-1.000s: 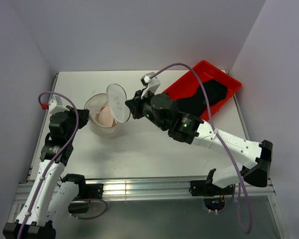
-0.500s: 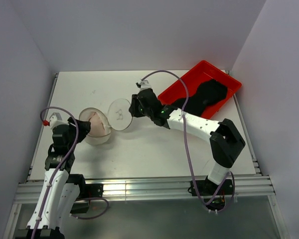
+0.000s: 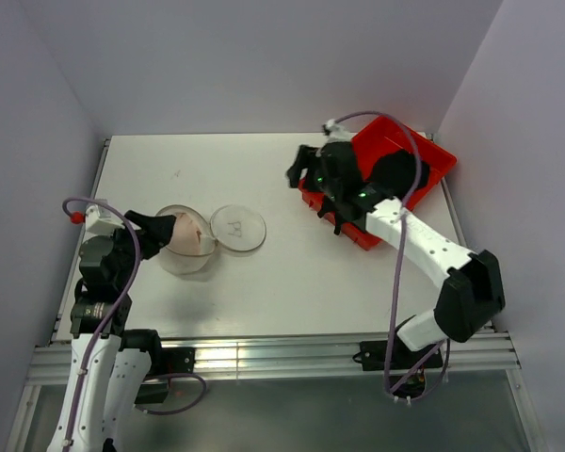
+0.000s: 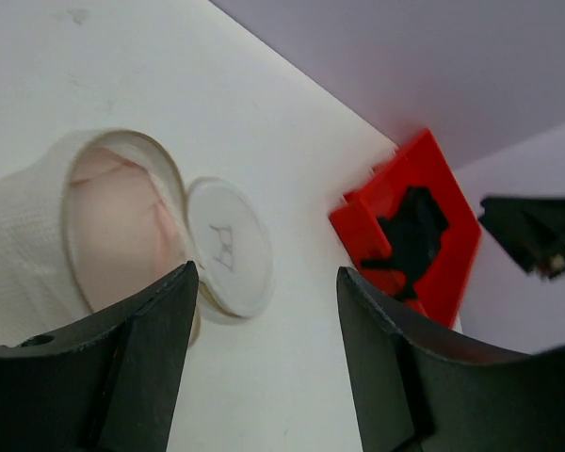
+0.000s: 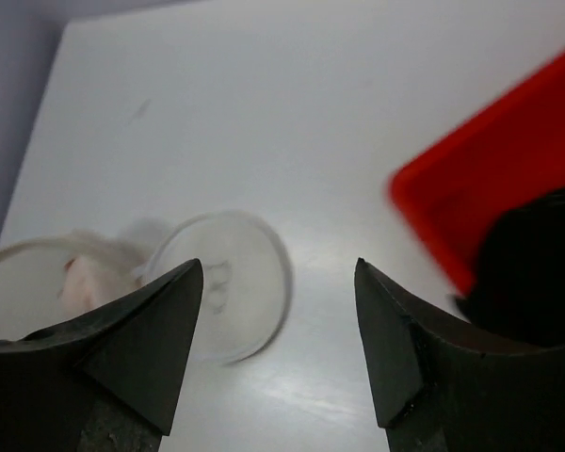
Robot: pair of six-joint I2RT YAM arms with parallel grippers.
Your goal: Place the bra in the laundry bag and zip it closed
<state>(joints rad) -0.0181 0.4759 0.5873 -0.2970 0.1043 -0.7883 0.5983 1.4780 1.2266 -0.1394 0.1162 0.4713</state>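
The laundry bag [image 3: 181, 256] lies on the table's left side, a white mesh cylinder with its mouth open. Its round lid [image 3: 237, 227] rests flat on the table beside the rim, squiggle mark facing up. The pink bra [image 3: 190, 235] sits inside the bag. My left gripper [image 3: 158, 232] is open at the bag's left edge, holding nothing. My right gripper [image 3: 298, 170] is open, well right of the lid, over the tray's near-left corner. The left wrist view shows the bag [image 4: 24, 240], bra [image 4: 113, 221] and lid [image 4: 228, 247] beyond the left gripper [image 4: 266, 273]. The right wrist view shows the lid [image 5: 228, 297] beyond the right gripper [image 5: 278, 268].
A red plastic tray [image 3: 431, 149] sits at the back right holding a black garment [image 3: 395, 174]; both also show in the right wrist view, tray [image 5: 490, 179] and garment [image 5: 537, 264]. Purple walls enclose the table on three sides.
Both grippers opened and let go of the bag and lid. The lid dropped flat onto the table. My right arm drew back right toward the tray; my left arm drew back slightly.
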